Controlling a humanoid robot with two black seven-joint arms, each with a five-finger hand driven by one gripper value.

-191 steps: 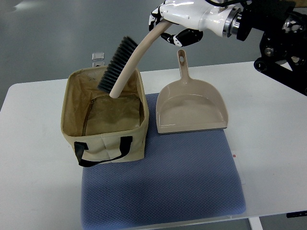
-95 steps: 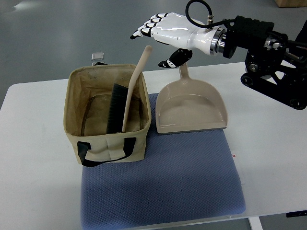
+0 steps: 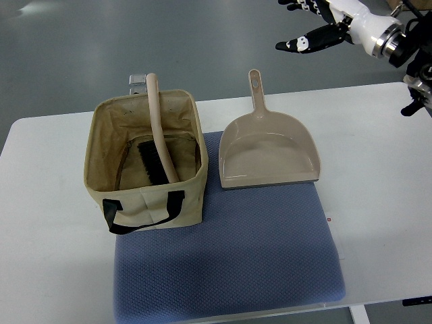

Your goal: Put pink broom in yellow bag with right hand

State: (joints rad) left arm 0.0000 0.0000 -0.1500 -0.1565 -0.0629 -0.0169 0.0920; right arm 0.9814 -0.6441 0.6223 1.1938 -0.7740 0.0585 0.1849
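Observation:
The pink broom (image 3: 159,128) stands inside the yellow bag (image 3: 145,196). Its dark bristle head rests on the bag's floor, and the curved handle leans against the far rim and sticks out above it. My right hand (image 3: 312,27) is high at the top right corner, far from the bag, with fingers spread and holding nothing. Only part of that hand shows at the picture's top edge. The left arm is out of view.
A pink dustpan (image 3: 268,148) lies right of the bag, handle pointing away. Bag and dustpan sit on a blue mat (image 3: 236,263) on the white table (image 3: 385,182). A small metal clip (image 3: 138,81) lies behind the bag.
The right hand let go of the broom, which dropped into the bag and tipped against the far rim. The hand then pulled up and away to the right.

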